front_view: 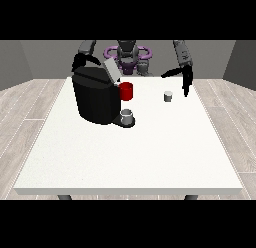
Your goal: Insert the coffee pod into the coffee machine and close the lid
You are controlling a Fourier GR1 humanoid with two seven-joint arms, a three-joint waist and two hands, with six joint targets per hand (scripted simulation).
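Seemingly early in the task, the robot hand at the view's right (185, 83) hangs with fingers spread, just beside the coffee pod (168, 96), which stands untouched on the table (125, 157). Next comes the grasp; the coffee machine (95, 98) waits well apart, lid (111, 70) raised.

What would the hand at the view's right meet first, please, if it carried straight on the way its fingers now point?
The hand at the view's right points straight down, so it would probably meet the bare white table first. The small grey coffee pod stands apart, beside that line, though depth is uncertain.
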